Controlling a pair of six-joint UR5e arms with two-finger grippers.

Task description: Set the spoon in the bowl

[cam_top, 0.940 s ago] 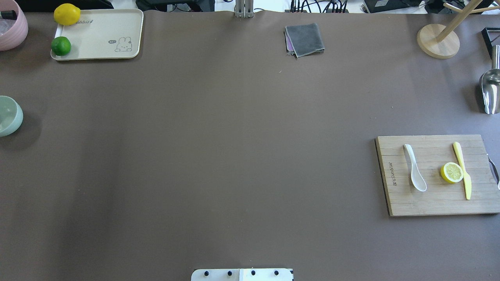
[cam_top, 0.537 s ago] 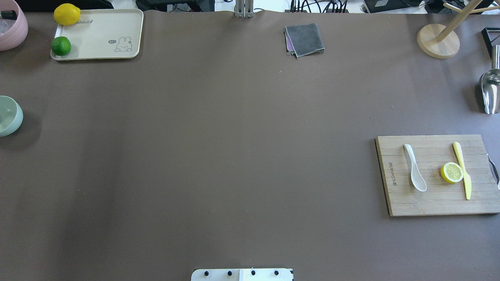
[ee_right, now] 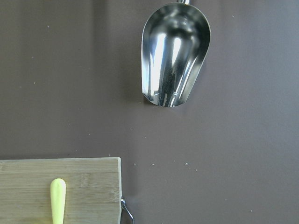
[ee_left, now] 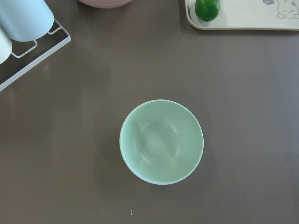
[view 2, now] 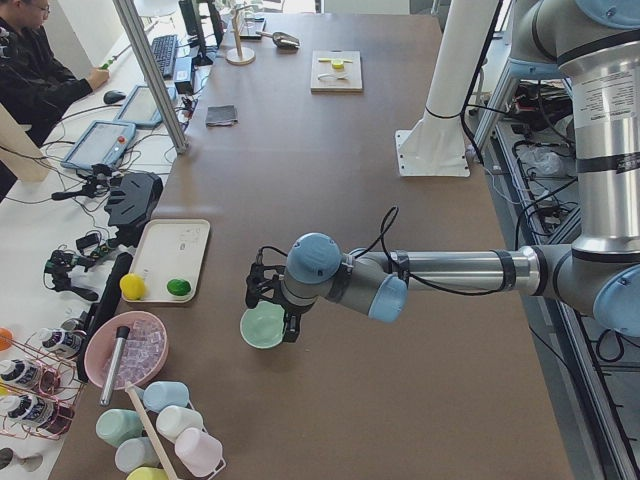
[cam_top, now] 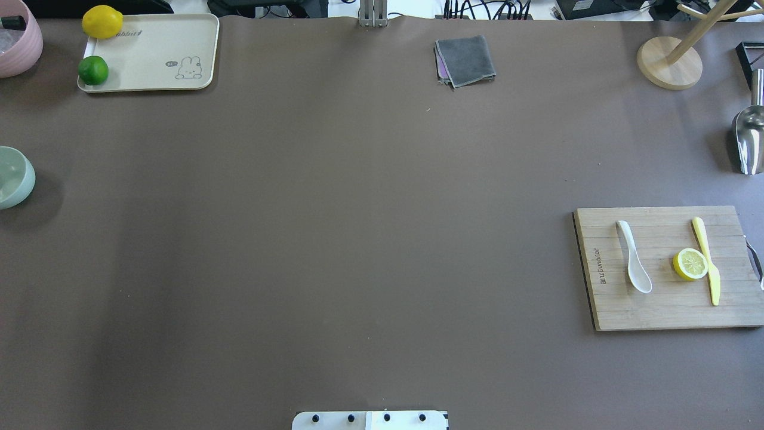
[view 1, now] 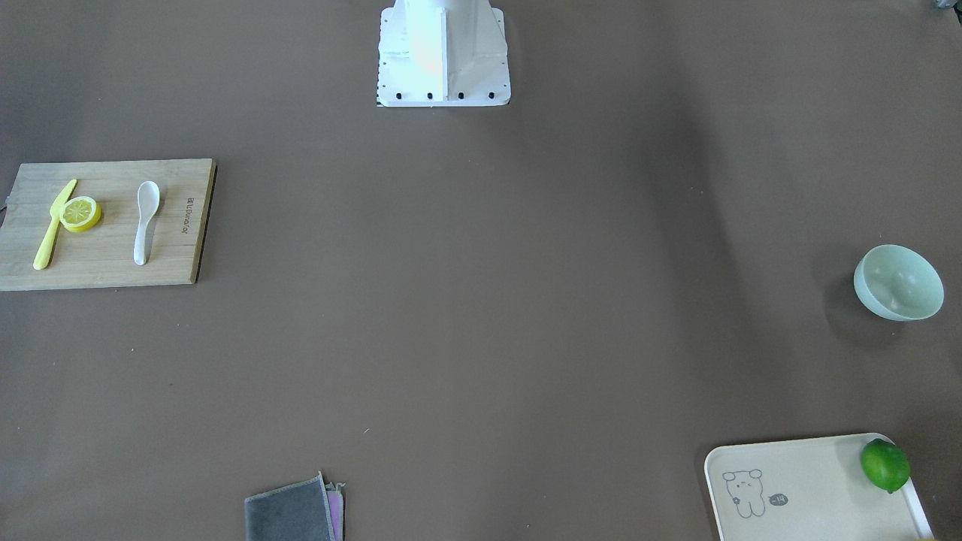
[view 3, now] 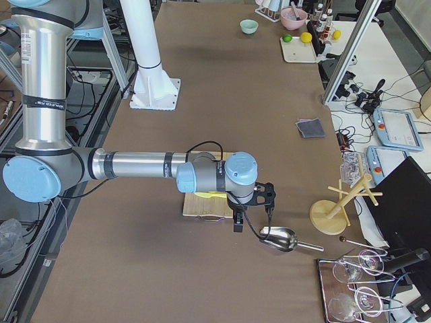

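The white spoon (cam_top: 634, 257) lies on a wooden cutting board (cam_top: 662, 310) at the table's right, scoop toward the robot; it also shows in the front-facing view (view 1: 146, 222). The mint-green bowl (cam_top: 13, 177) stands empty at the table's left edge and sits in the middle of the left wrist view (ee_left: 161, 141). My left gripper (view 2: 270, 305) hangs over the bowl, seen only in the exterior left view. My right gripper (view 3: 250, 208) hangs just past the board's outer end, near a metal scoop, seen only in the exterior right view. Both are open.
A yellow knife (cam_top: 707, 260) and a lemon half (cam_top: 690, 264) share the board. A steel scoop (ee_right: 175, 53) lies beyond it. A cream tray (cam_top: 161, 45) with a lemon and a lime, a pink bowl (cam_top: 18, 36), a grey cloth (cam_top: 465, 60) and a wooden stand (cam_top: 668, 63) line the far edge.
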